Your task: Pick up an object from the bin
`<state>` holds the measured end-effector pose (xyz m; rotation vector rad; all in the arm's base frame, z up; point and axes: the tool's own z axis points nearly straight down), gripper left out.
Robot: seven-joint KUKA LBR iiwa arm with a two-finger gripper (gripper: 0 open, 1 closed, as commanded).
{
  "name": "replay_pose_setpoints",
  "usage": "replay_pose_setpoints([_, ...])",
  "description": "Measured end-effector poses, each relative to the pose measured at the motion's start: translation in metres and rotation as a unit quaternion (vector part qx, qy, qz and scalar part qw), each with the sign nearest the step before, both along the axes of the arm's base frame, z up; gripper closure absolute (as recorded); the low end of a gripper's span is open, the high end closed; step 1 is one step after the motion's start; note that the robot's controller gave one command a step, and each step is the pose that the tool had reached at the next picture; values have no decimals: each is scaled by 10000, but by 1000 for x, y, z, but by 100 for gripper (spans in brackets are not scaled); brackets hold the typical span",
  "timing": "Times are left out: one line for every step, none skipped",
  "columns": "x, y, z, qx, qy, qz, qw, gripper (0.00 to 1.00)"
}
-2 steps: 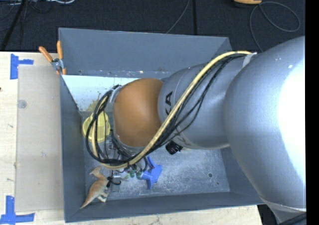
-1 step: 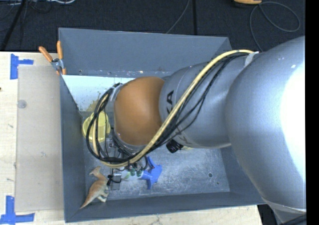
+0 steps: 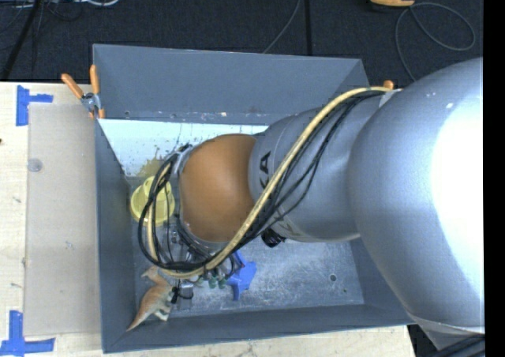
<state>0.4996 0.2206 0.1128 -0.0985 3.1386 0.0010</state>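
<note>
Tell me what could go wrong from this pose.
1. The claw sits low near the bin's lower-left corner in the view; a sideways move might scrape the bin wall.
2. The tan pointed thing, the blue piece and the yellow round thing crowd it, so it might grab or nudge the wrong one.
3. The black cables loop low beside the yellow round thing and might snag.

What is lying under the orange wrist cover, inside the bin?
A yellow round thing pokes out left of the orange cover; a blue piece and a tan toy lie by the bin's near wall. Directly beneath, the arm hides everything.
</note>
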Motion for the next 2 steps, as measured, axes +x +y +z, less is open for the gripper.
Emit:
replay_pose_setpoints([-22, 8, -28, -9, 23, 949, 9955, 0])
replay_pose_setpoints([-21, 24, -39, 4, -21, 1050, 9945, 100])
